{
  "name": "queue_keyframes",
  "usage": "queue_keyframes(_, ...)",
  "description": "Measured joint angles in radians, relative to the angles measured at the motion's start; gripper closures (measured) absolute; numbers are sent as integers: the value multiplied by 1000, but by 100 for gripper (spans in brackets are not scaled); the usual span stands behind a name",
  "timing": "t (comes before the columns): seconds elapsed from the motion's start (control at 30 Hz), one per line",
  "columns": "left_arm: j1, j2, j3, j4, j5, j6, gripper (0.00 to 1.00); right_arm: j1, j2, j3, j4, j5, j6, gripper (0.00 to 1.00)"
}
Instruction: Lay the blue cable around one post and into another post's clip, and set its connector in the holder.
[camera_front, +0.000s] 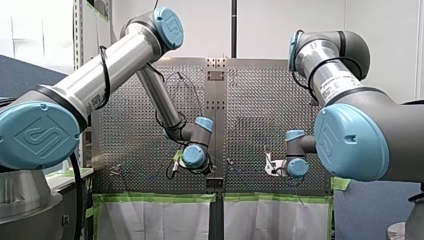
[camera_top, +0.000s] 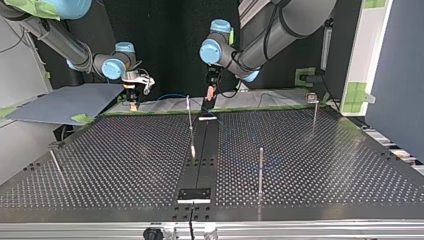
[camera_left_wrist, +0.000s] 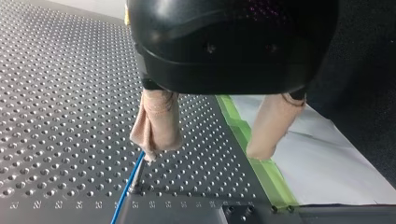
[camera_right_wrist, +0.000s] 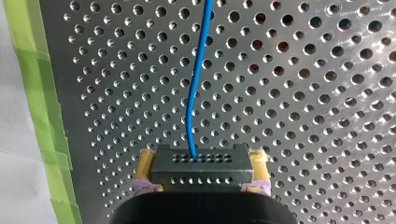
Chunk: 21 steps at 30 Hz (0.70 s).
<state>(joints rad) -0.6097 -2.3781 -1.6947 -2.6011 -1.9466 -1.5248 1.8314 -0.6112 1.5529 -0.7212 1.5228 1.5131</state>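
Note:
The blue cable (camera_right_wrist: 198, 70) runs away from a dark perforated connector block (camera_right_wrist: 201, 173) across the perforated table (camera_right_wrist: 303, 93). My right gripper (camera_right_wrist: 201, 161) is shut on that block, with a yellow pad on each side of it. In the top view it hangs over the table's far edge at the left (camera_top: 133, 100). My left gripper (camera_left_wrist: 203, 156) is open, its beige-padded fingers (camera_left_wrist: 156, 123) wide apart and nothing between them. The blue cable (camera_left_wrist: 130, 184) lies on the table just under one fingertip. In the top view my left gripper (camera_top: 210, 95) hovers at the far end of the black centre strip (camera_top: 200, 150).
Thin metal posts stand on the table: one near the middle (camera_top: 189, 122), one nearer the camera (camera_top: 260, 172), one at the far right with a clip on top (camera_top: 314, 110). A small bracket (camera_top: 195, 195) sits on the strip's near end. Green tape (camera_left_wrist: 254, 154) lines the table's edge.

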Motion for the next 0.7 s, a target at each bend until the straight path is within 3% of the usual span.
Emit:
queue_keyframes(0.17,-7,0,0,20,19,8,0,0,0,0,-1,0,1,100)
queue_keyframes(0.7,-6,12,0,33,15,12,0,-2,0,-3,-1,-9,2,100)
